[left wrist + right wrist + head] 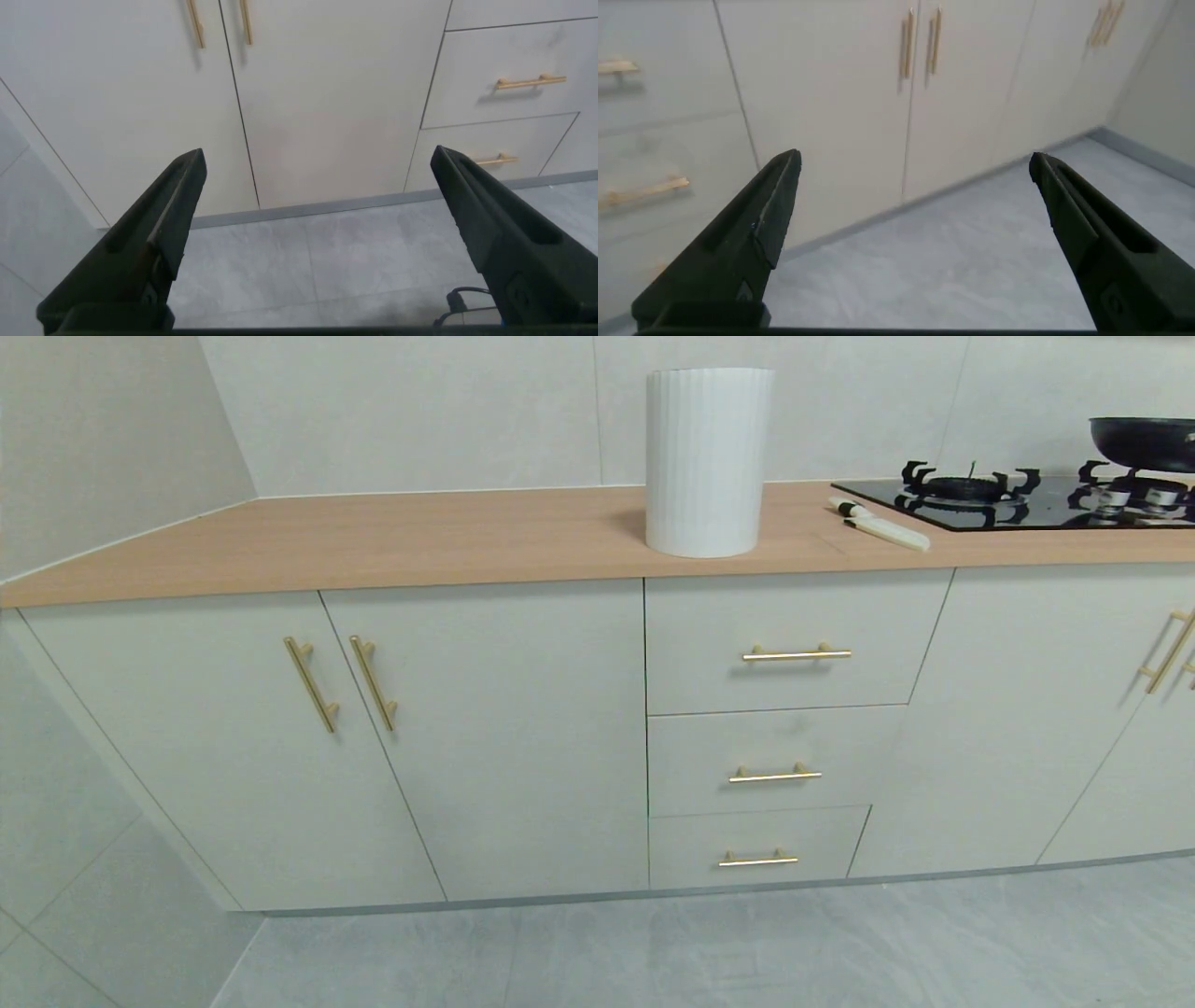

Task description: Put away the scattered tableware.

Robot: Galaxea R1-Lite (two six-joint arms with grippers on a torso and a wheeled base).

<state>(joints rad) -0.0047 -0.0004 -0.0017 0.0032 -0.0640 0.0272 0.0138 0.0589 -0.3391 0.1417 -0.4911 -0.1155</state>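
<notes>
Head view: knife [878, 525] flat on the table [373, 537], looks light, stiff, slippery, so take the handle end; left gripper [318, 152] and right gripper [914, 156], jaws wide, empty.

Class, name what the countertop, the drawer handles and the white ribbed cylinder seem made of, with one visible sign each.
Countertop: wood or wood-look laminate, matte; even light brown, faint grain.
Drawer handles: metal, brushed gold finish; thin bars with soft sheen.
White cylinder: matte, ribbed; ceramic or plastic, the look leaves it open.
</notes>
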